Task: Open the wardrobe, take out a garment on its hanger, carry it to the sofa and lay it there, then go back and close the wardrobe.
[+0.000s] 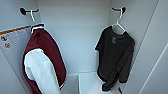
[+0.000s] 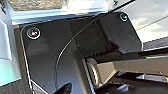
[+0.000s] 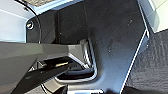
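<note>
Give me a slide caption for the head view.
Open wardrobe: black top and maroon jacket on white hangers.

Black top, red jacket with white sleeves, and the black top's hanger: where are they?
black top [image 1: 115, 53], head view, middle of its front.
maroon jacket [image 1: 43, 46], head view, its maroon body.
white hanger [image 1: 120, 22], head view, its neck below the hook.

From the head camera I count two garments hanging inside the open white wardrobe [image 1: 75, 37]: one plain black long-sleeved top of soft fabric [image 1: 115, 57] and one maroon jacket with white sleeves [image 1: 42, 65]. I count two thin white hangers, one under the black top [image 1: 119, 23] and one under the jacket [image 1: 33, 20]. I see two black wall hooks, one per hanger [image 1: 23, 10] [image 1: 119, 9]. One orange-edged label sheet with small round symbols [image 1: 13, 37] sits on the side wall.
</note>
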You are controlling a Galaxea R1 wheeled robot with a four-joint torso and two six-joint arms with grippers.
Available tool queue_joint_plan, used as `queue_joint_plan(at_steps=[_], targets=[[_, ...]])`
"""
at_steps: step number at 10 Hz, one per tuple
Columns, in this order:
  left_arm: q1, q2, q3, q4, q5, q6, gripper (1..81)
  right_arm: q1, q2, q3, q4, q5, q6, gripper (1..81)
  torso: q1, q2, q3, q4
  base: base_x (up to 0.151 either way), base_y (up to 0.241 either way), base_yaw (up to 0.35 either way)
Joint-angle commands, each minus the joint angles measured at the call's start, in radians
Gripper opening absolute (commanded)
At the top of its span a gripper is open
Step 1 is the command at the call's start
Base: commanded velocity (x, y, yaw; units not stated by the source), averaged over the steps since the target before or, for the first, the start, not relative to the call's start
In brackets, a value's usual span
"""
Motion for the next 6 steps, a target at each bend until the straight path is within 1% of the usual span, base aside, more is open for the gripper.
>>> queue_joint_plan(at_steps=[1, 2, 3, 4, 5, 6], targets=[[-0.028, -0.013, 0.003, 0.006, 0.049, 0.006, 81.1, 0.027, -0.001, 0.001, -0.008, -0.055, -0.002, 81.1, 0.0, 0.0, -0.001, 0.0, 0.0, 0.0, 0.0], [-0.039, -0.025, 0.009, 0.005, 0.043, 0.005, 81.1, 0.027, -0.003, 0.0, -0.007, -0.057, -0.002, 81.1, -0.001, -0.001, 0.006, 0.0, 0.0, 0.0, 0.0], [-0.052, -0.039, 0.023, 0.005, 0.04, 0.0, 81.1, 0.027, -0.003, 0.0, -0.007, -0.057, -0.002, 81.1, -0.001, -0.001, 0.036, -0.037, 0.0, 0.0, 0.0], [-0.068, -0.057, 0.052, 0.008, 0.04, 0.0, 81.1, 0.027, -0.004, 0.0, -0.007, -0.057, -0.002, 81.1, -0.001, -0.001, 0.075, -0.082, 0.0, 0.0, 0.0], [-0.088, -0.082, 0.101, 0.011, 0.046, 0.0, 81.1, 0.028, -0.004, 0.0, -0.007, -0.057, -0.002, 81.1, -0.001, -0.001, 0.076, -0.094, 0.0, 0.0, 0.0], [-0.114, -0.112, 0.155, 0.009, 0.049, 0.003, 81.1, 0.027, -0.004, 0.0, -0.008, -0.057, -0.002, 81.1, -0.001, -0.001, 0.026, -0.036, 0.0, 0.0, 0.0]])
